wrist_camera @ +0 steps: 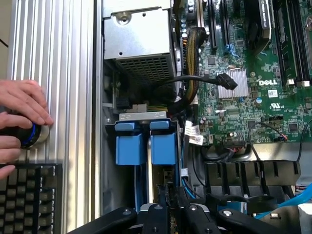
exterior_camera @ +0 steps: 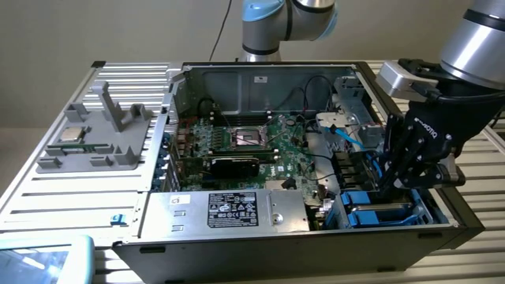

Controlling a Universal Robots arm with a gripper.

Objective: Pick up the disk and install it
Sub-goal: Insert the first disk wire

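Pincer [wrist_camera: 169, 196] closed, down at the disk [wrist_camera: 163, 146] — wrist view adds a person's hand [wrist_camera: 22, 105], keyboard [wrist_camera: 29, 195].

The disk [wrist_camera: 163, 146], blue-framed, stands on edge, apparently seated inside the computer case [exterior_camera: 261, 251]

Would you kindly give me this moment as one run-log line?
phase: install | gripper: low inside PC case, at blue disk carriers | person's hand: on knob beside case
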